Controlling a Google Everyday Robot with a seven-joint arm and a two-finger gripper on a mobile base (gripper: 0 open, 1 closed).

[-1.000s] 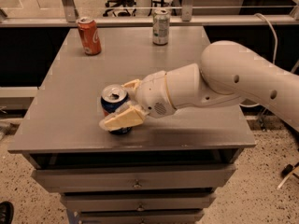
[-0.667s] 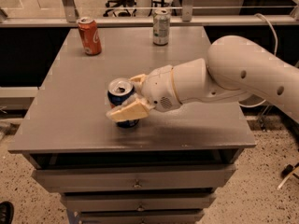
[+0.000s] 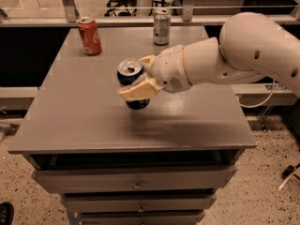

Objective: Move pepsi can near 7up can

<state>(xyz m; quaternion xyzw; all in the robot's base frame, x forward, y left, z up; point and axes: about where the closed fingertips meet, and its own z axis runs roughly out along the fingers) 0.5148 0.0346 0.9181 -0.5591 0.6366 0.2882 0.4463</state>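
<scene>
Table (image 3: 84,121): stands over a stack of drawers (image 3: 136,182).

Rear edge: the 7up can (image 3: 161,26) stands upright near the middle. A third can (image 3: 89,35) stands upright toward the rear left corner, well apart from it.

Centre: the pepsi can (image 3: 129,71) is upright over the middle of the top, in front of both rear cans and between them left to right. Its base is clear of the table.

Gripper (image 3: 133,76): around the pepsi can, one finger in front and one behind, both touching. The arm (image 3: 243,50) enters from the right, above the table's right half.
</scene>
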